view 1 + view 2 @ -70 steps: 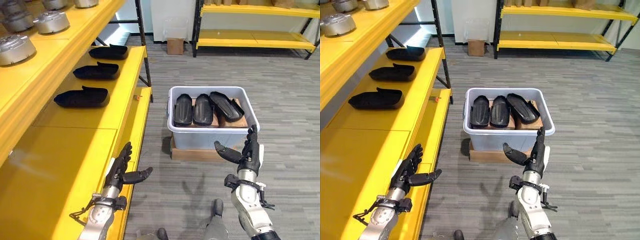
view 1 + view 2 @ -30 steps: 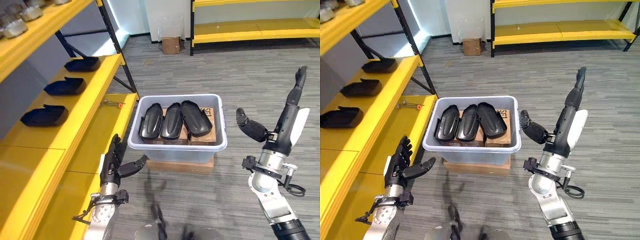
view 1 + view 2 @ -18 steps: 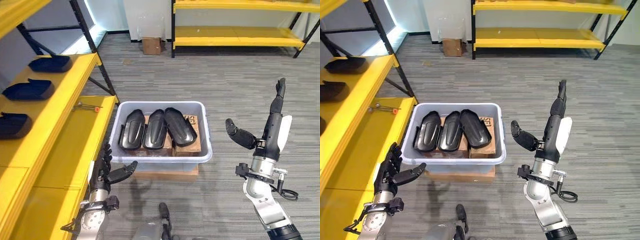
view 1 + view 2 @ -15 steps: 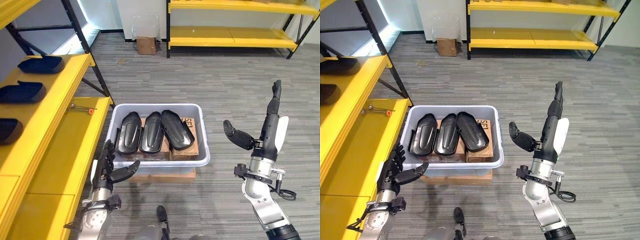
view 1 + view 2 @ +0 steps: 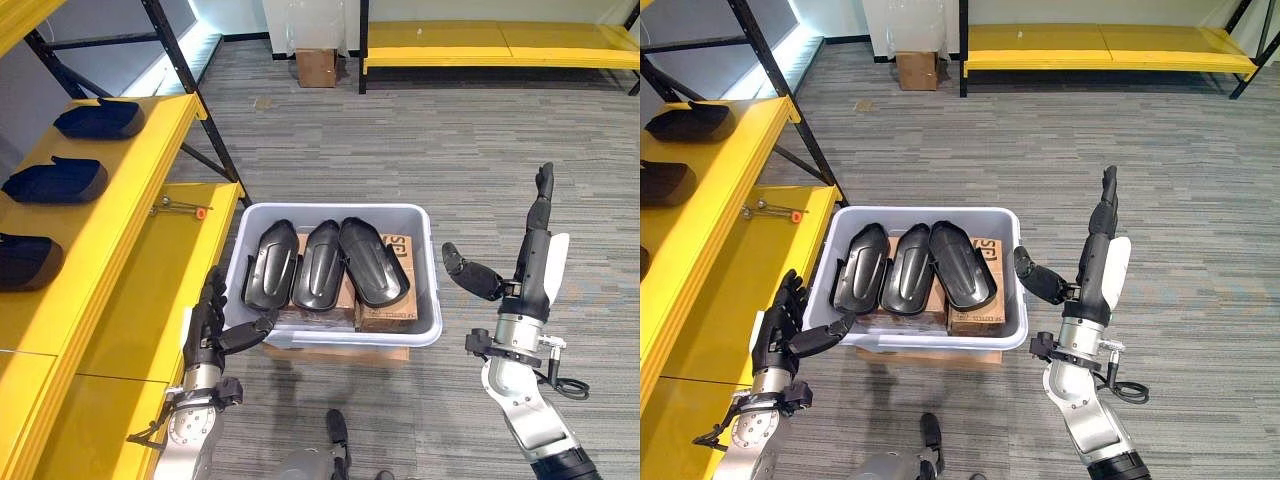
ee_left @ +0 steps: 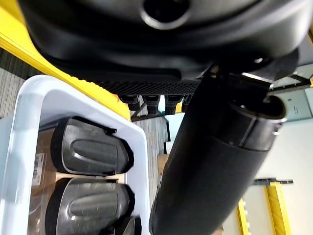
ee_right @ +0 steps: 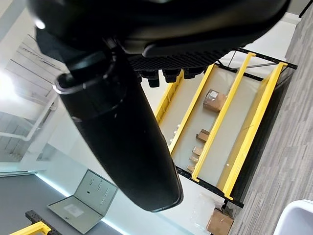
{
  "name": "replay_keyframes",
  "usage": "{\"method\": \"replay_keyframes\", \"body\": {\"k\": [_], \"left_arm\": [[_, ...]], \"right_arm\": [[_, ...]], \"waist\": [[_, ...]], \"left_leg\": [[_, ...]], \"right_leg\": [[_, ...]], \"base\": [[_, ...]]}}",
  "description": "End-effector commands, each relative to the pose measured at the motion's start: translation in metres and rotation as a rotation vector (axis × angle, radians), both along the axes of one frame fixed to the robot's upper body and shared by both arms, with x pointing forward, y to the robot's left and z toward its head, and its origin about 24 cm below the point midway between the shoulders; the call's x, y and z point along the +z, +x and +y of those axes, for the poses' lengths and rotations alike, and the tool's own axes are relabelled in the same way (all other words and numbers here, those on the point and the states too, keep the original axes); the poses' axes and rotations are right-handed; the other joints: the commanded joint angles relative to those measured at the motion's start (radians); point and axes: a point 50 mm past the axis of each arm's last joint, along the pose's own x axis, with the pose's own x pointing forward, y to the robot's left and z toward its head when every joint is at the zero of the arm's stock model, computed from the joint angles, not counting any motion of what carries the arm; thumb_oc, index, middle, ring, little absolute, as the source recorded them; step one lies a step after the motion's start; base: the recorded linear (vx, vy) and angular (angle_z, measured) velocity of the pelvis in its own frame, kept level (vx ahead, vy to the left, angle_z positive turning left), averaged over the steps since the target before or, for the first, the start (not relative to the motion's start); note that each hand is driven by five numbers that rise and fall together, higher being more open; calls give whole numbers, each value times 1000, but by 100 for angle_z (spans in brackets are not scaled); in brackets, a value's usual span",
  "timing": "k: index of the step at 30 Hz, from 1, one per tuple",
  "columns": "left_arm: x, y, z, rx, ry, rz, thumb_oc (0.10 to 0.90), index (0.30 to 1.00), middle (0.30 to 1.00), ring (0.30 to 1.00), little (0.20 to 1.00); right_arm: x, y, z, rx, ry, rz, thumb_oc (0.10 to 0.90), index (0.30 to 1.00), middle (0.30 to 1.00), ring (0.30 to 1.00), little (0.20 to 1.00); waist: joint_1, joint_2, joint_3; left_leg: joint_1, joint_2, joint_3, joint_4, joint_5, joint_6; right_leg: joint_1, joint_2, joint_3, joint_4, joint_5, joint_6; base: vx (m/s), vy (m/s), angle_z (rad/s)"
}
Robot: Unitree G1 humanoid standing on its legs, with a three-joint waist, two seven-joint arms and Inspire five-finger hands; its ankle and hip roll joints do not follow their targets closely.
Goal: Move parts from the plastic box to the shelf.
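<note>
A pale grey plastic box stands on the floor ahead of me. Three black moulded parts lie side by side in it on cardboard cartons. My left hand is open at the box's front left corner, its thumb reaching to the right. My right hand is open to the right of the box, fingers straight up, apart from it. Three more black parts rest on the yellow shelf at the left.
The box sits on a flat cardboard base. A small orange-tipped tool lies on the lower shelf board. A yellow rack and a cardboard carton stand at the far wall, across grey floor.
The camera has swung from the shelf round to the box. My right hand has risen with its fingers straight up. My left hand has come off the shelf edge to the box's corner.
</note>
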Motion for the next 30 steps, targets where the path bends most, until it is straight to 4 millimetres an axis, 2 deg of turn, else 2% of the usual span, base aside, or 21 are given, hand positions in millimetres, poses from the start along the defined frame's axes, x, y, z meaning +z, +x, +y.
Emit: {"method": "replay_keyframes", "body": {"k": [1,8,14,19,25,30], "left_arm": [[49,3,24,87,113,-272,900,1000,1000,1000,1000],[58,6,25,37,111,-297,900,1000,1000,1000,1000],[60,11,18,-2,13,-330,900,1000,1000,1000,1000],[57,11,20,27,-26,-329,900,1000,1000,1000,1000],[54,8,25,61,-41,-325,900,1000,1000,1000,1000],[52,8,23,39,-4,-302,900,1000,1000,1000,1000]], "right_arm": [[32,5,4,18,-20,-173,900,1000,1000,1000,1000],[28,5,3,38,20,-146,900,1000,1000,1000,1000],[19,9,2,81,139,-81,900,1000,1000,1000,1000],[13,10,0,65,138,-57,900,1000,1000,1000,1000],[12,9,-4,40,58,-34,900,1000,1000,1000,1000],[14,7,-17,-13,37,-32,900,1000,1000,1000,1000]], "waist": [[26,-28,-70],[23,-40,-78],[25,-43,-79],[19,-41,-83],[13,-37,-87],[7,-57,-98]], "left_leg": [[-62,45,20,48,-95,-99],[-47,35,28,48,-117,-82],[-49,34,37,62,-127,-76],[-36,38,37,34,-108,-86],[-20,45,31,38,-108,-90],[-13,32,50,18,-123,-67]], "right_leg": [[6,-14,-10,26,32,45],[-4,-14,-14,54,17,58],[3,-23,-19,33,31,61],[6,-23,-17,27,41,67],[6,-40,-18,18,62,67],[13,-33,-15,79,58,88]], "base": [[54,39,-2],[34,45,-2],[-53,-16,-3],[-72,-29,-1],[29,53,-8],[62,127,-11]]}}
